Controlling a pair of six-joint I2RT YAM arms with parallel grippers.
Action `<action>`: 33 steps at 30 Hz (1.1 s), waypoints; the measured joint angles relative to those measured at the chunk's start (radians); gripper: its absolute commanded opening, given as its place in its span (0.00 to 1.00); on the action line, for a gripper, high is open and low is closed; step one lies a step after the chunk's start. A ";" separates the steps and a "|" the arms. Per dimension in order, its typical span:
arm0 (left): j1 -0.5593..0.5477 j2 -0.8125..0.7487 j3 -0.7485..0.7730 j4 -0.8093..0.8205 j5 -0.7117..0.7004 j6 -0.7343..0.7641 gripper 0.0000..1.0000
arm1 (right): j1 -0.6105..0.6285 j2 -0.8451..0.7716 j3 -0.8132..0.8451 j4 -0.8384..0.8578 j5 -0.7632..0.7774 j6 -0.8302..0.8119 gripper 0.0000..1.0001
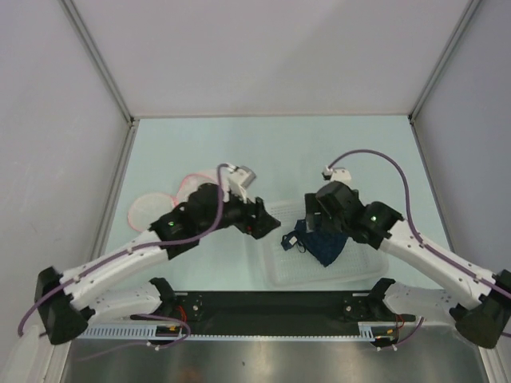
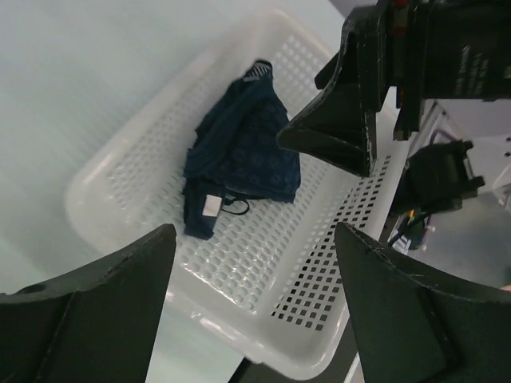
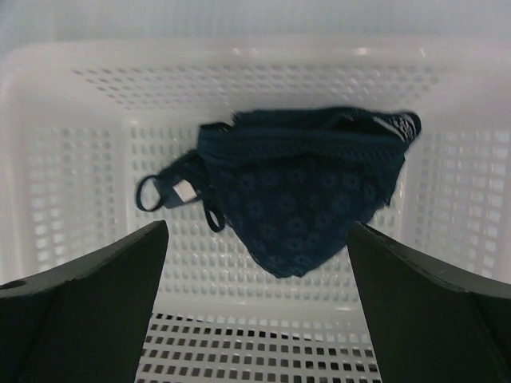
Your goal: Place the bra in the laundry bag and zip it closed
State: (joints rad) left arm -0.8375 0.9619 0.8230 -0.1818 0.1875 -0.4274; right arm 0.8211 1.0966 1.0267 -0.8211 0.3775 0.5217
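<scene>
The dark navy bra (image 1: 321, 246) lies crumpled in a white perforated basket (image 1: 319, 279). It also shows in the left wrist view (image 2: 243, 152) and the right wrist view (image 3: 307, 199), with thin straps and a white tag on its left side. My right gripper (image 1: 310, 214) hovers open just above the bra, its jaws wide apart and empty (image 3: 255, 319). My left gripper (image 1: 267, 218) is open and empty (image 2: 255, 319) at the basket's left edge, pointing toward the bra. The laundry bag (image 1: 148, 209), white mesh with a pink rim, lies open on the table to the left, partly hidden behind my left arm.
The basket (image 2: 88, 191) (image 3: 239, 72) stands in front of the arm bases at centre right. My right gripper's fingers (image 2: 343, 120) show in the left wrist view, above the bra. Grey walls enclose the pale green table on three sides.
</scene>
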 measured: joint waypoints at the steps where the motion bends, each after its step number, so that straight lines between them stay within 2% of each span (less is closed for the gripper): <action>1: -0.055 0.047 0.002 0.026 -0.025 -0.002 0.84 | -0.007 -0.042 -0.047 -0.005 0.000 0.018 0.96; 9: -0.327 0.380 0.070 0.062 -0.200 -0.033 0.79 | -0.179 -0.309 -0.291 0.002 -0.005 0.153 0.92; 13: -0.395 0.428 0.106 0.072 -0.241 -0.053 0.77 | -0.257 -0.388 -0.316 0.010 -0.013 0.214 0.92; 17: -0.415 0.439 0.117 0.094 -0.264 -0.079 0.77 | -0.417 -0.445 -0.401 0.111 -0.061 0.240 0.80; 21: -0.421 0.436 0.117 0.097 -0.281 -0.094 0.77 | -0.529 -0.449 -0.522 0.237 -0.127 0.214 0.74; 25: -0.423 0.392 0.094 0.097 -0.296 -0.101 0.77 | -0.563 -0.424 -0.590 0.356 -0.187 0.166 0.68; 31: -0.424 0.295 0.051 0.076 -0.327 -0.115 0.77 | -0.564 -0.349 -0.613 0.507 -0.240 0.123 0.67; 33: -0.424 0.257 0.039 0.064 -0.341 -0.120 0.77 | -0.564 -0.326 -0.627 0.554 -0.255 0.113 0.59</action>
State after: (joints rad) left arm -1.2613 1.2194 0.8623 -0.1181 -0.1539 -0.5476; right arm 0.2573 0.7708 0.4000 -0.2676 0.1226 0.6350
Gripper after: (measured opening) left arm 0.767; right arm 0.675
